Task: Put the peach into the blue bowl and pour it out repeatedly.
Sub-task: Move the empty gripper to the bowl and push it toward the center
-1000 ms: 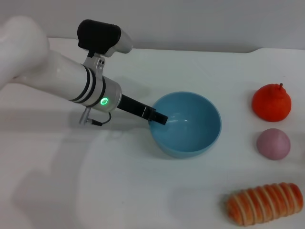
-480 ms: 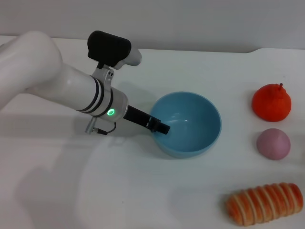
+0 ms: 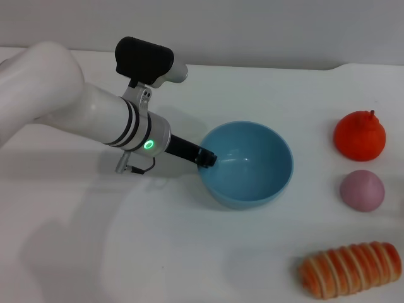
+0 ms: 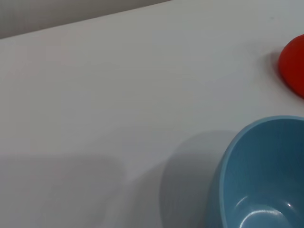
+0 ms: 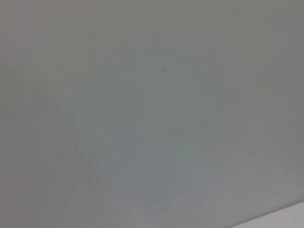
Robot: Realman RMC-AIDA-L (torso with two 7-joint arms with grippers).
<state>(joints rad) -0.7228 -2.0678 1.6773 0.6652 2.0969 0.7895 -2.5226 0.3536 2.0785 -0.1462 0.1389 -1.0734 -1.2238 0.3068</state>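
Observation:
The blue bowl (image 3: 252,167) stands upright and empty in the middle of the white table; the left wrist view shows its rim and glossy inside (image 4: 266,180) close up. My left gripper (image 3: 207,158) is at the bowl's left rim, touching or almost touching it. The peach (image 3: 362,190), a small pink-mauve ball, lies on the table to the right of the bowl, well away from the gripper. My right gripper is out of view, and the right wrist view shows only a blank grey surface.
An orange-red fruit with a stem (image 3: 359,135) sits behind the peach and also shows in the left wrist view (image 4: 294,64). An orange striped bread roll (image 3: 350,269) lies near the front right. The table's back edge runs behind the bowl.
My left arm has swung in and turned a little, and its tip has drawn back slightly from inside the bowl's rim to the rim's left edge. Bowl and peach have not moved.

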